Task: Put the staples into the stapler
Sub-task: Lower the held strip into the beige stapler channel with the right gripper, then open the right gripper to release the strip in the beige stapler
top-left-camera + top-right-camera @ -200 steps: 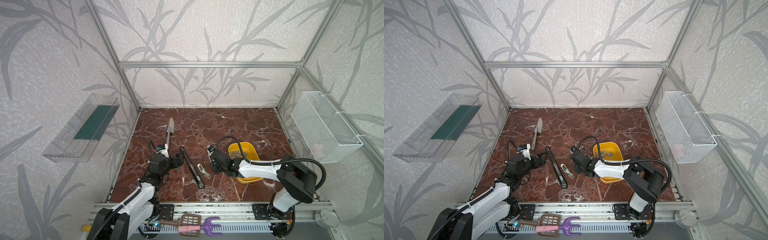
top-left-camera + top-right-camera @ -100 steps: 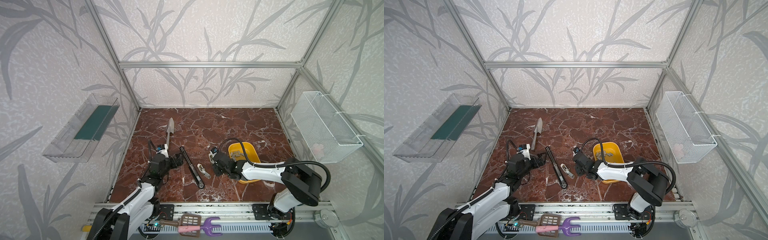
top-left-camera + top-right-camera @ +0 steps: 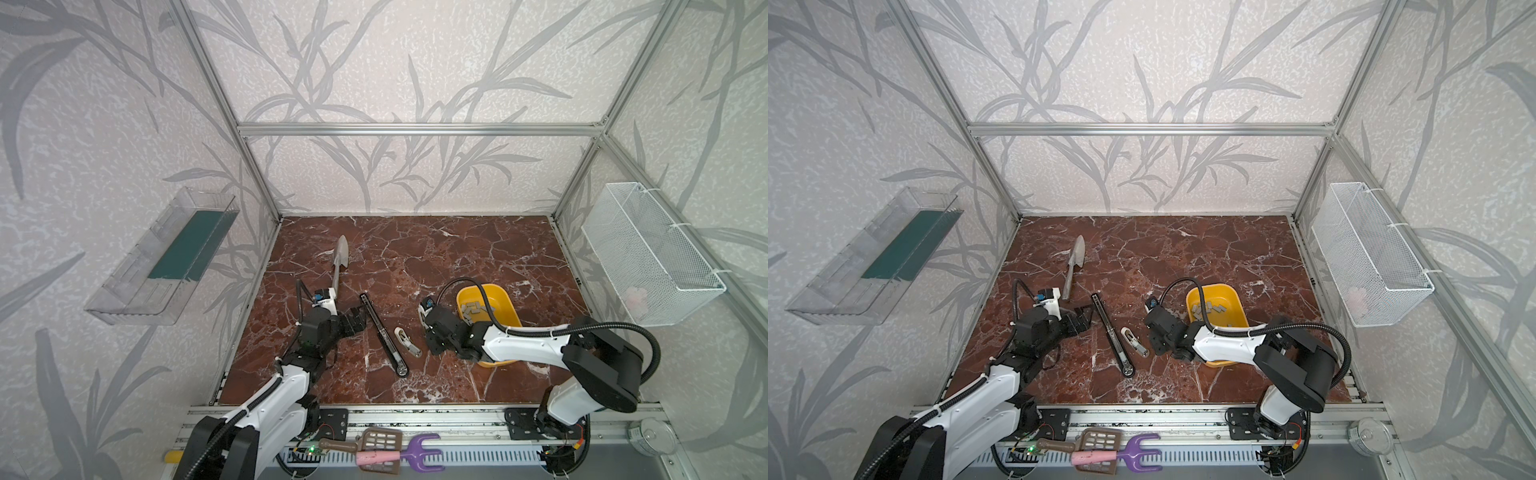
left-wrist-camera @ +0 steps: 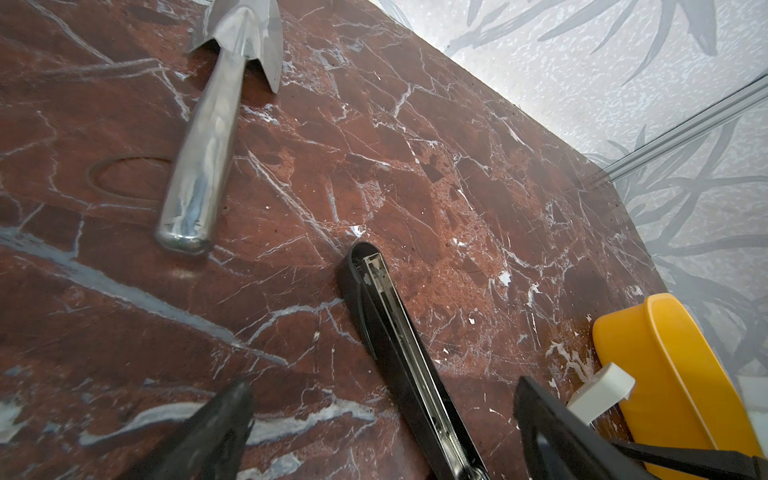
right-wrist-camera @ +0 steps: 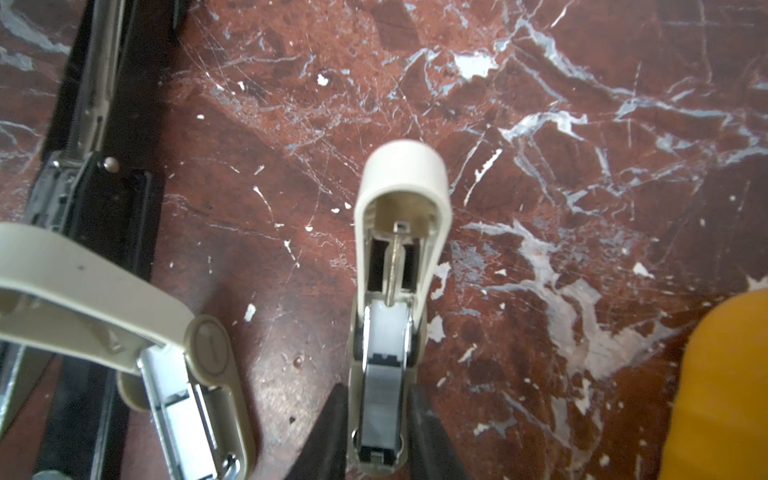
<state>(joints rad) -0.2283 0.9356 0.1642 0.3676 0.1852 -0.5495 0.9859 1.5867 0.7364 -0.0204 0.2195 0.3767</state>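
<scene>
Black stapler (image 4: 399, 332) lies between wide-open L claw (image 4: 382, 390) tips; R claw (image 5: 378, 390) straddles cream stapler (image 5: 401, 183), grip unclear; best park it clear, then pinch staples (image 3: 1208, 308) flat.

no legible text, no labels

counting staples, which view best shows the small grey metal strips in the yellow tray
Both top views: they look into the yellow plastic tray, where the small grey metal staples lie. The wrist views catch only its outer wall.
</scene>
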